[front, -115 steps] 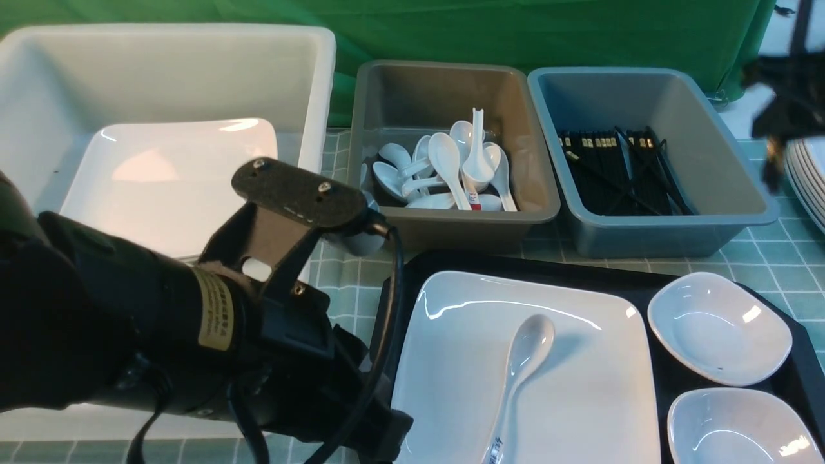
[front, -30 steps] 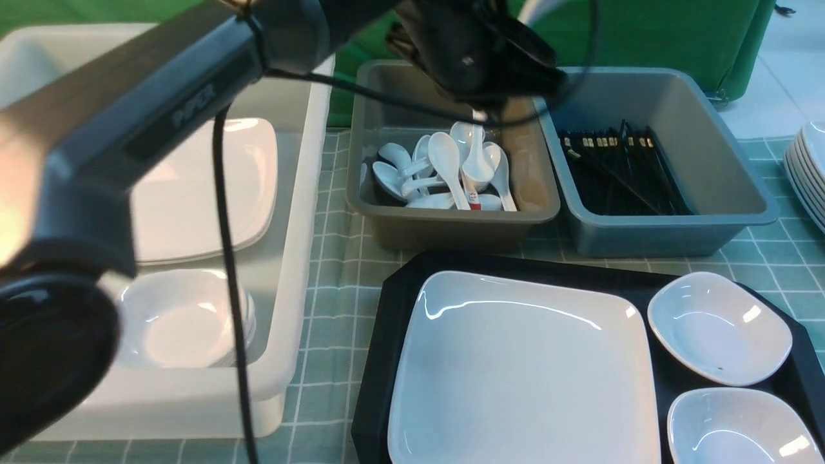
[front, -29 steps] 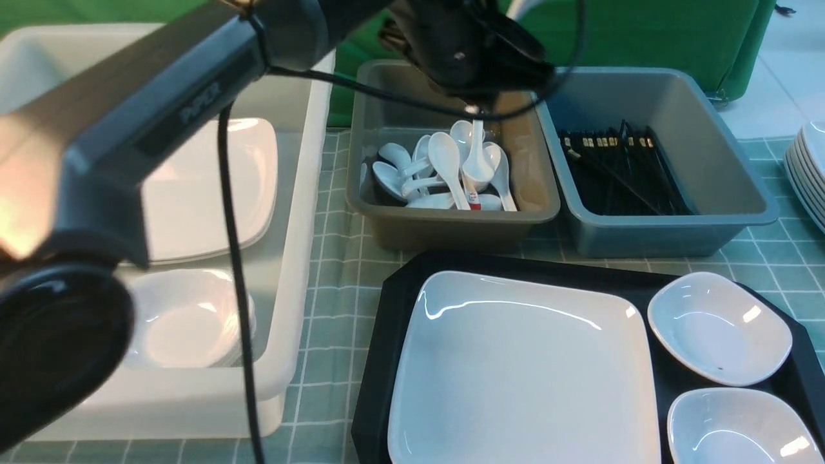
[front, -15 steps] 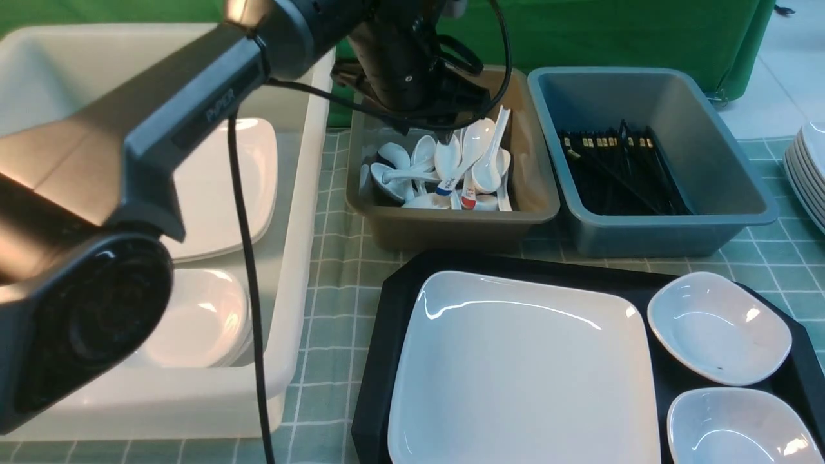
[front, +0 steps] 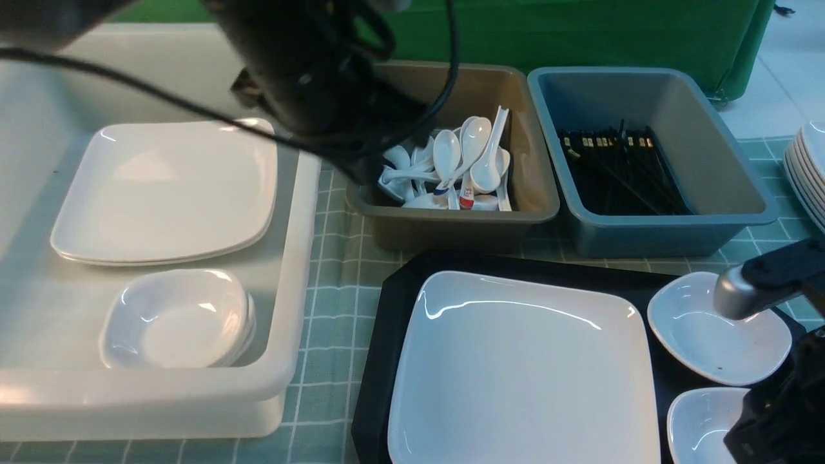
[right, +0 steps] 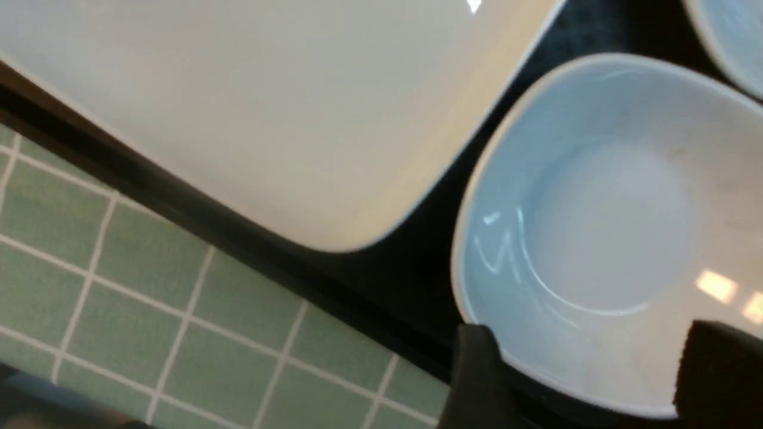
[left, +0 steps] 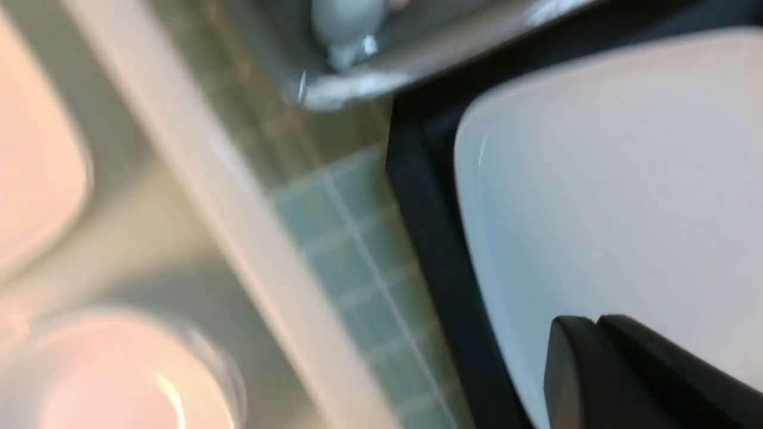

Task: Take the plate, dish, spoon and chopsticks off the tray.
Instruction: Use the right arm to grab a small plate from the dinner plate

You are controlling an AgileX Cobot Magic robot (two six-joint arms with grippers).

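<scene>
The large white plate (front: 522, 374) lies on the black tray (front: 387, 309) with two small white dishes, one far (front: 709, 328) and one near (front: 699, 428). My right gripper (right: 590, 351) is open, its jaws above the near dish's (right: 596, 238) rim. My left gripper (left: 596, 322) is shut and empty, above the plate's (left: 596, 167) corner; its arm (front: 309, 77) hangs over the back left. No spoon or chopsticks are on the tray. White spoons (front: 474, 154) lie in the brown tub and black chopsticks (front: 619, 171) in the blue-grey tub.
A big white bin (front: 290, 361) at the left holds stacked square plates (front: 167, 187) and stacked small dishes (front: 177, 319). The brown tub (front: 451, 225) and blue-grey tub (front: 664, 238) stand behind the tray. A pile of white plates (front: 809, 174) is at the right edge.
The spoon has gone from the plate into the brown tub. My left arm has pulled back left from the tub. My right arm has come in at the lower right over the near dish.
</scene>
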